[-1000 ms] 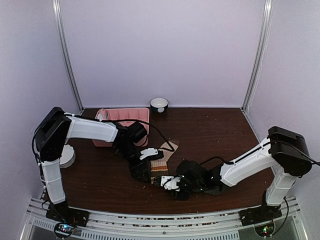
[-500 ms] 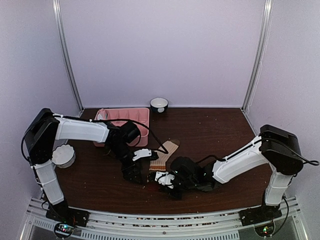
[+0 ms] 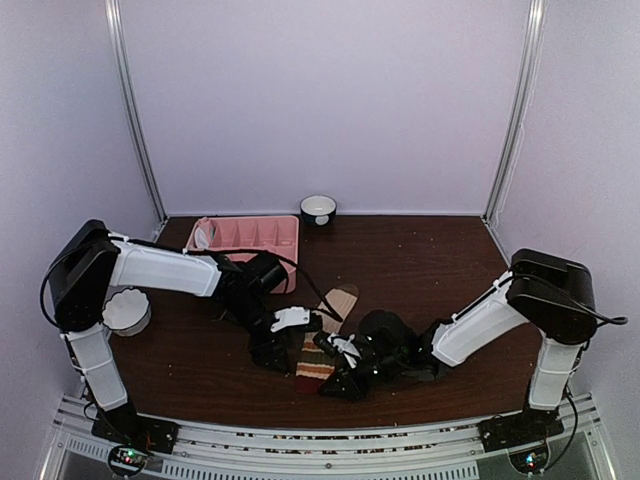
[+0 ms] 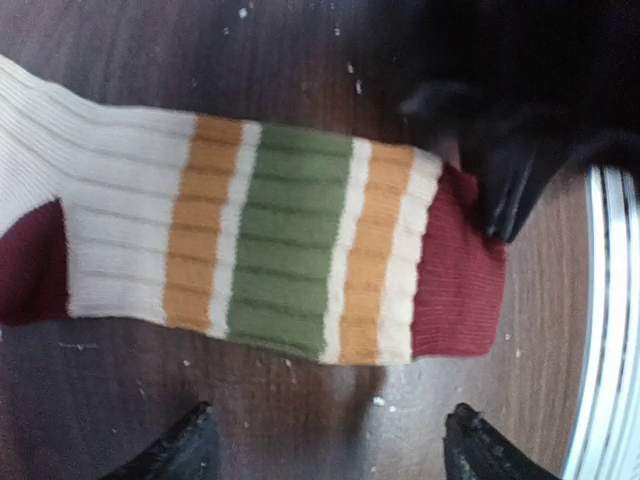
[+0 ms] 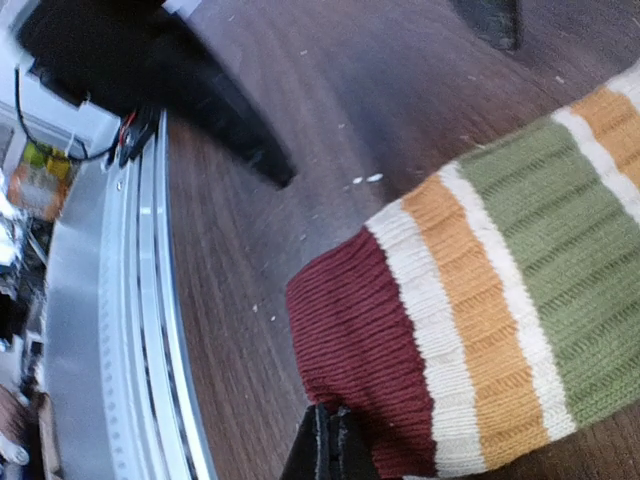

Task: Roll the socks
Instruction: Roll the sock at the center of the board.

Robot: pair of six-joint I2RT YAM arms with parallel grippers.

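Striped sock (image 3: 318, 350) lies flat on the dark table (image 3: 430, 260), lower centre of the overhead view, maroon cuff toward the bottom edge.

Right gripper (image 5: 328, 440): jaws pressed together on the edge of the maroon cuff, at the bottom of its wrist view.

Left gripper (image 4: 335, 452): fingers (image 4: 190, 450) spread wide at the bottom of its frame, nothing between them, with the sock just above them.

Pink tray (image 3: 262, 232) and small bowl (image 3: 318, 208) stand in the upper centre, well apart from the sock.
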